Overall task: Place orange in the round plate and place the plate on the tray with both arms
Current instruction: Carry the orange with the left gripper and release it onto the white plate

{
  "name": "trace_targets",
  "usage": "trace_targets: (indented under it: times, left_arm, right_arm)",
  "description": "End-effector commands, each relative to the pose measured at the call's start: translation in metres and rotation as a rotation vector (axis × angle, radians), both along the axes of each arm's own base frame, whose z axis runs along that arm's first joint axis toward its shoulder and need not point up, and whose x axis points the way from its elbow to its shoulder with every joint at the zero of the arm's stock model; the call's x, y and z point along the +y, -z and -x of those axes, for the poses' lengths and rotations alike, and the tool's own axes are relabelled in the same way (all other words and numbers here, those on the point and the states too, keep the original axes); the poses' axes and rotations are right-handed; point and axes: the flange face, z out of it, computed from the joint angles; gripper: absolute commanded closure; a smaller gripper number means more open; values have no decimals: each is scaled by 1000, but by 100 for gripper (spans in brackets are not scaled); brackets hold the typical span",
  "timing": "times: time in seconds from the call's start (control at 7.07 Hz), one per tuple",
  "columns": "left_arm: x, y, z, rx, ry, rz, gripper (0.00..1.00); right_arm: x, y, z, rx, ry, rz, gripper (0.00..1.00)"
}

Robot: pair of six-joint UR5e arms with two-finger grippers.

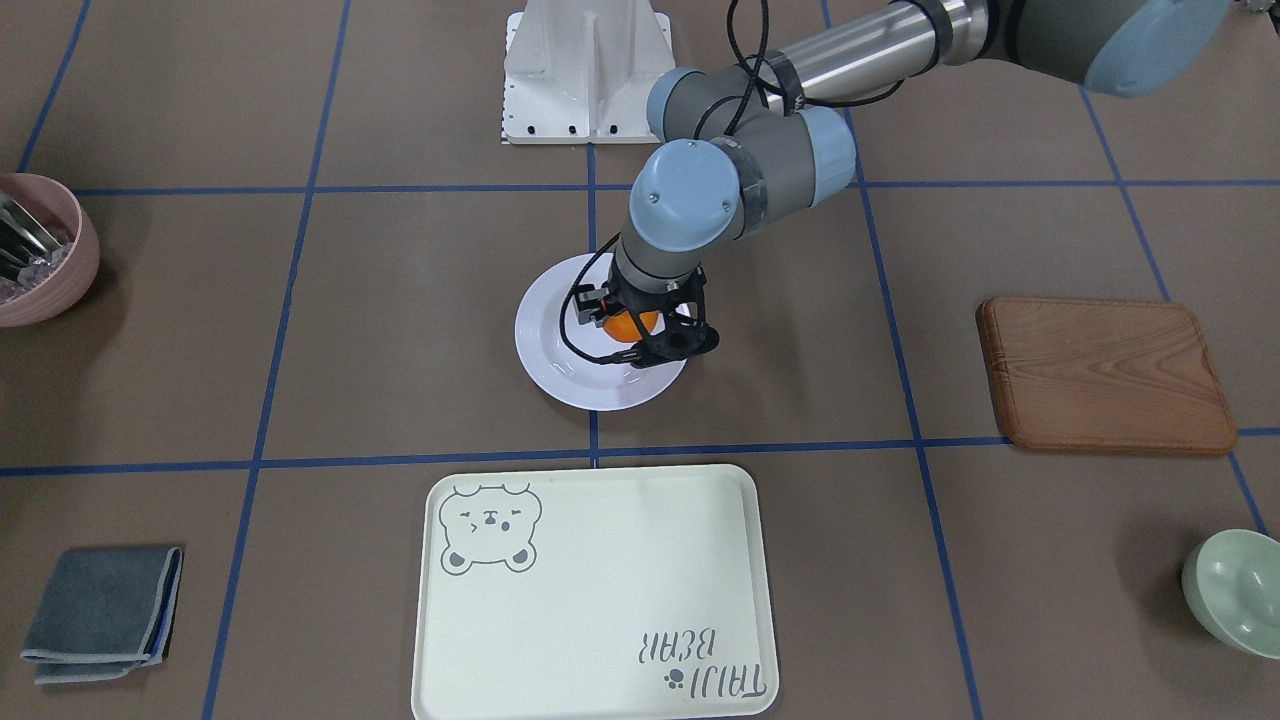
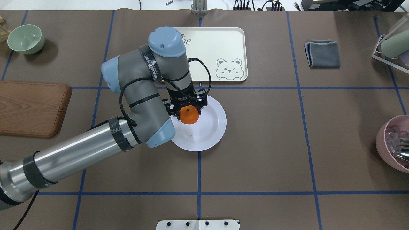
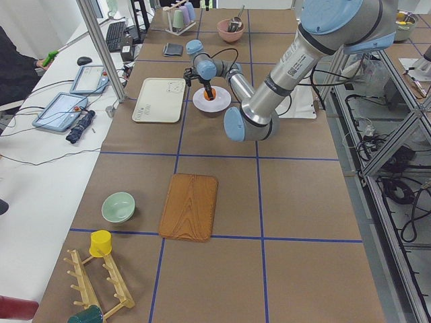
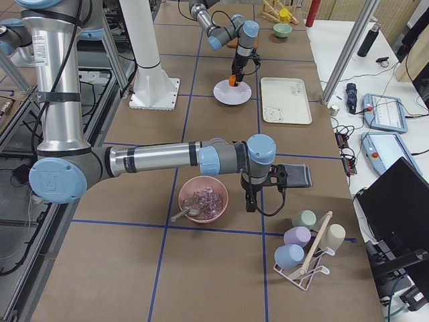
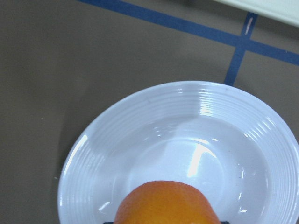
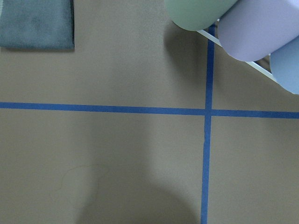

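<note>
Locate the orange (image 2: 188, 116) in the left gripper (image 2: 187, 109), clamped narrowly on two sides, stem dot facing up. Note the position: above the round plate (image 2: 212, 129), over the half nearer the left arm rather than over the centre of the well. Appears clear of the plate surface; cannot confirm from these views.

Find the tray (image 1: 600, 600) near the plate but apart from it, across a blue tape line (image 1: 760, 450). Find the right gripper (image 4: 251, 201) well apart from plate and tray, high over the table near the pink bowl (image 4: 202, 199) and the cup rack. It is open.

Hazards, as judged:
- Roll toward or over the rim, caused by release off-centre onto a sloped, glossy surface.
- Bounce out of the plate, caused by release from too high.
- Shifted or tipped plate, caused by fingertips catching the rim on opening or withdrawal.
- Slip on the glazed rim during the two-arm lift, caused by a shallow pinch.
- Rolling fruit in transit, caused by tilt from uneven lifting.
</note>
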Motion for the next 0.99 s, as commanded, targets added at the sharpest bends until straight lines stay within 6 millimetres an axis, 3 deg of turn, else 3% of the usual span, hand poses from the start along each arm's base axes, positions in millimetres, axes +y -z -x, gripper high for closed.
trace_targets:
  times: [0.0,0.14,0.28,0.42,0.71,0.85]
  left_arm:
    - [7,-13,-27,-17,10,-21,100]
    - [11,-11,-30,-14,5,-21,100]
    - [13,-10,-30,-6,20,-7,18]
    - [13,-10,-30,11,23,-17,2]
    - [18,-6,-22,29,35,-46,2]
    - [18,-7,8,54,56,-66,2]
  right_arm:
    - [0,7,0,-2,0,-14,0]
    - [0,8,0,-2,0,-17,0]
    - [1,15,0,-5,0,-29,0]
    - [0,21,2,-35,5,-36,0]
    - [-7,75,29,-75,6,-82,0]
    - [-25,115,65,-100,-33,-45,0]
